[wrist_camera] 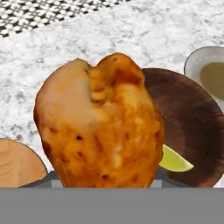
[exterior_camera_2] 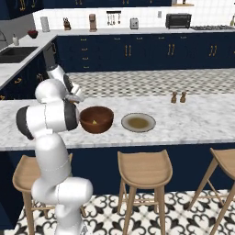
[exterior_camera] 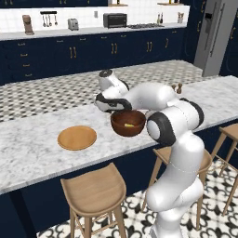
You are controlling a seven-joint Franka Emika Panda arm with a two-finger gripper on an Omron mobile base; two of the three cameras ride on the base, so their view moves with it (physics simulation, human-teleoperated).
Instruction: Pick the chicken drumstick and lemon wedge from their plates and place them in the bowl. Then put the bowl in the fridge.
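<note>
Hand [exterior_camera: 108, 105] pinches the drumstick [wrist_camera: 99, 131] beside the bowl [exterior_camera: 128, 123] with the lemon wedge [wrist_camera: 174, 160] inside; release off-centre and you could bounce it onto the bench [exterior_camera: 37, 144].

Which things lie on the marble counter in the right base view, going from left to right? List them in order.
Dark wooden bowl with the lemon wedge inside → grey-olive plate → pair of small brown shakers.
</note>
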